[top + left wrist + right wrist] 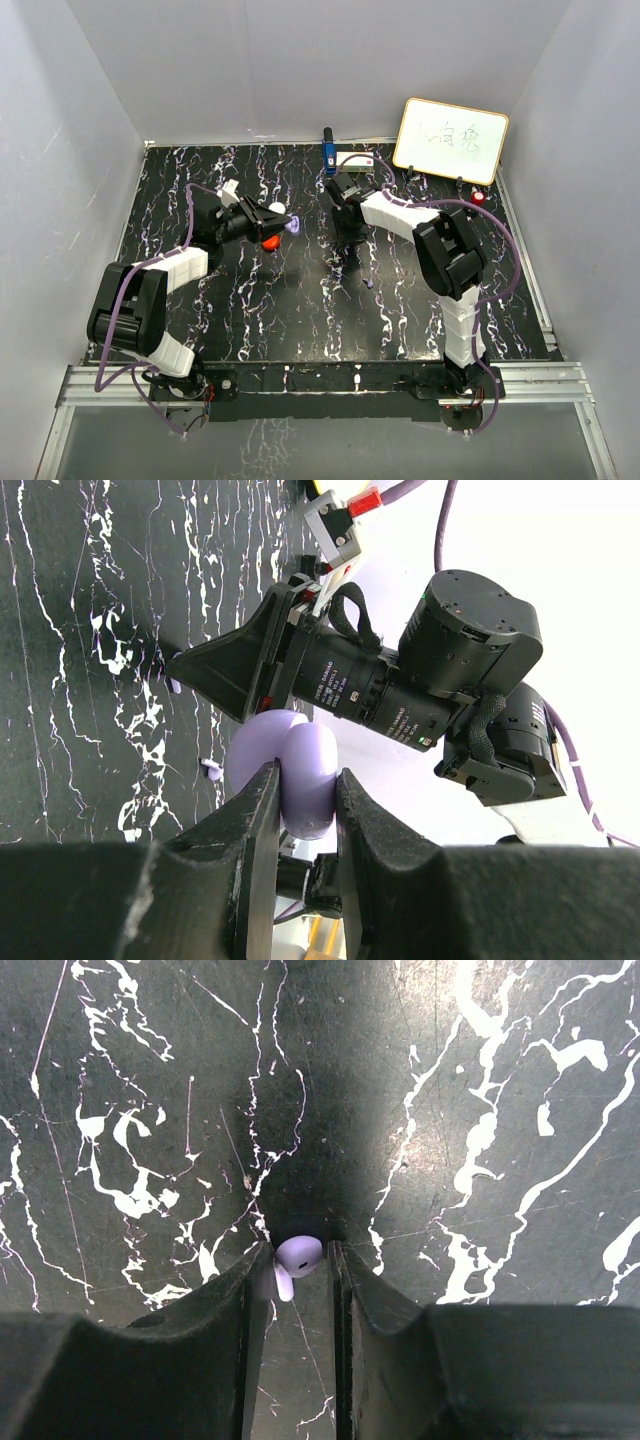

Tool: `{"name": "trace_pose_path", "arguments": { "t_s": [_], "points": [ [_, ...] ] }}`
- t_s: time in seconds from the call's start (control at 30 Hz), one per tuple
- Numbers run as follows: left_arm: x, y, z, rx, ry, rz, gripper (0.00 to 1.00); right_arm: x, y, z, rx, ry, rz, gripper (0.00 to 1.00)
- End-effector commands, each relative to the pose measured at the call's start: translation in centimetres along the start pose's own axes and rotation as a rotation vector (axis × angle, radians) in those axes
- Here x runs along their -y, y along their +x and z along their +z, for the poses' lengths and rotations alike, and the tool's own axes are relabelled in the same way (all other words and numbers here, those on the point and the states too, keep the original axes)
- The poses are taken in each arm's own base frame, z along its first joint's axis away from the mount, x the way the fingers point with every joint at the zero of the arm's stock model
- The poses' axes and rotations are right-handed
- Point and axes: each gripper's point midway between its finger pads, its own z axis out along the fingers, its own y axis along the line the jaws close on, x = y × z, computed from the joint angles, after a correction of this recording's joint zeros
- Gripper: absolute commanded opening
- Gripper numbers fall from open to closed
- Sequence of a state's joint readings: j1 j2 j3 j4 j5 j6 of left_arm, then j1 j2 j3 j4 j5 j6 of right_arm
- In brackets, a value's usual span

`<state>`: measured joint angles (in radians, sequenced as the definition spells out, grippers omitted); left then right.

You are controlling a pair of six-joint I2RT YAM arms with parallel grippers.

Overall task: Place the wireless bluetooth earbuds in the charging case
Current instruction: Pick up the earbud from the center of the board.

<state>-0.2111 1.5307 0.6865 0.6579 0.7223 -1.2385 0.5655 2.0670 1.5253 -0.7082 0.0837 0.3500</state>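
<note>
Reaching over the worktop (pixel 300 320), the left arm (pixel 180 270) angles toward centre, with the left claw (pixel 305 775) clenched on the lavender case (pixel 262 742). The right arm (pixel 400 215) bends down just right of the case. The right claw (pixel 298 1248) narrowly brackets a lavender earbud (pixel 300 1256) lying on the worktop; I cannot tell if it pinches. Both wrist views show this earbud.
</note>
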Motion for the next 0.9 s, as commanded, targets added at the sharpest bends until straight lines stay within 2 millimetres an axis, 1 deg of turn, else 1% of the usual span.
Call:
{"name": "trace_pose_path", "arguments": {
  "t_s": [0.0, 0.17, 0.33, 0.43, 0.63, 0.87],
  "points": [
    [1.2, 0.1, -0.6, -0.004, 0.040, 0.030, 0.00, -0.5, 0.2, 0.8, -0.019, 0.001, 0.011, 0.25],
    [1.2, 0.0, -0.7, -0.002, 0.040, 0.030, 0.00, -0.6, 0.3, 0.8, -0.024, -0.004, 0.010, 0.22],
    [1.1, 0.0, -0.7, -0.003, 0.038, 0.030, 0.00, -0.7, 0.2, 0.8, -0.025, -0.009, 0.008, 0.15],
    [1.2, 0.0, -0.7, -0.002, 0.039, 0.031, 0.00, -0.8, -0.2, 0.5, -0.011, -0.011, 0.005, 0.11],
    [1.3, -0.1, -0.7, -0.002, 0.039, 0.032, 0.00, -1.4, -1.8, -0.6, 0.051, -0.041, 0.003, 0.06],
    [1.3, -0.2, -0.7, -0.001, 0.038, 0.034, 0.00, -2.2, -4.2, -2.9, 0.179, -0.100, 0.011, 0.03]
  ]
}}
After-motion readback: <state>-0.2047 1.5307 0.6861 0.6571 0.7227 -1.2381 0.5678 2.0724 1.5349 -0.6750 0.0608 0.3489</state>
